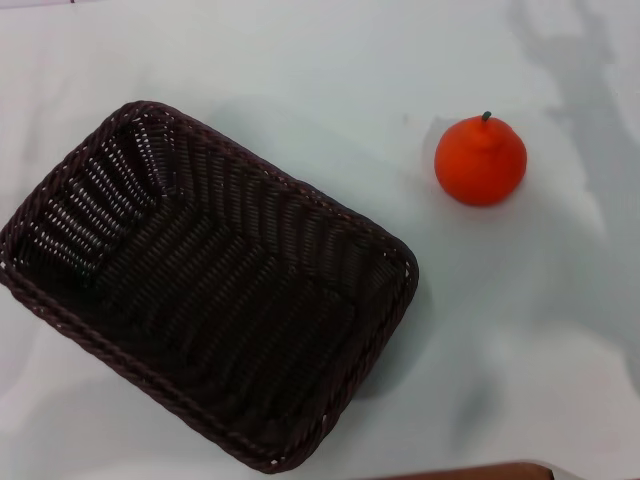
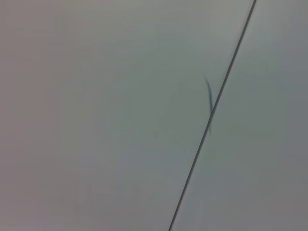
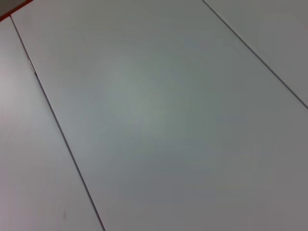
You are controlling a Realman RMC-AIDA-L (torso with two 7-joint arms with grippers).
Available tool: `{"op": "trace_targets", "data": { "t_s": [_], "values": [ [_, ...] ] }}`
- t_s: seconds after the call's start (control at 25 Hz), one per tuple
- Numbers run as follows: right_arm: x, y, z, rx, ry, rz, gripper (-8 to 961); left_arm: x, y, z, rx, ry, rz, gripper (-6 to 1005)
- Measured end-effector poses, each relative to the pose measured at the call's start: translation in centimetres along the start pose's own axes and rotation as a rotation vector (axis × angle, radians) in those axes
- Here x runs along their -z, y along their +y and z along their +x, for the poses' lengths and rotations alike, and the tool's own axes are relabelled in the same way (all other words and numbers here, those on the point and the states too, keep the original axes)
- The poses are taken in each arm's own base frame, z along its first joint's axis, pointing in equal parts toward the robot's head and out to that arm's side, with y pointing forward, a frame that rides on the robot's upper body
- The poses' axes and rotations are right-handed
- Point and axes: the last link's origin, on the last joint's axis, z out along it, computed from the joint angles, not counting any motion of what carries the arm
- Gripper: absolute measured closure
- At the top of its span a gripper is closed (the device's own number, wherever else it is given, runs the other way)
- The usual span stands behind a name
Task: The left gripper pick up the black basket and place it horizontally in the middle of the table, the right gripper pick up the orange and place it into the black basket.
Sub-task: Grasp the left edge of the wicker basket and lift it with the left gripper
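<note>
The black basket (image 1: 205, 285) lies on the white table (image 1: 330, 60) at the left and centre of the head view. It is turned at a slant and it is empty. The orange (image 1: 480, 160) stands on the table to the right of the basket, apart from it, with its dark stem up. Neither gripper shows in any view. The left wrist view shows only a pale surface with a thin dark seam (image 2: 211, 113). The right wrist view shows pale panels with thin seams (image 3: 57, 127).
A brown edge strip (image 1: 480, 470) of the table shows at the near edge, right of the basket. Faint grey shadows lie on the table at the far right (image 1: 590, 90). A red strip (image 3: 6, 17) shows in a corner of the right wrist view.
</note>
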Motion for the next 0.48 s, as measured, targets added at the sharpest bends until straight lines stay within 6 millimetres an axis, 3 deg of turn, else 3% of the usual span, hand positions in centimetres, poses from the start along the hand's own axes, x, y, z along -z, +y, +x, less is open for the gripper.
{"op": "trace_targets", "data": {
  "t_s": [0.32, 0.48],
  "values": [
    [-0.47, -0.3, -0.16, -0.004, -0.006, 0.022, 23, 0.07, 0.39, -0.38, 0.003, -0.016, -0.016, 184],
    [-0.26, -0.2, -0.11, -0.003, -0.007, 0.017, 23, 0.32, 0.27, 0.39, 0.0, -0.031, -0.055, 188]
  ]
}}
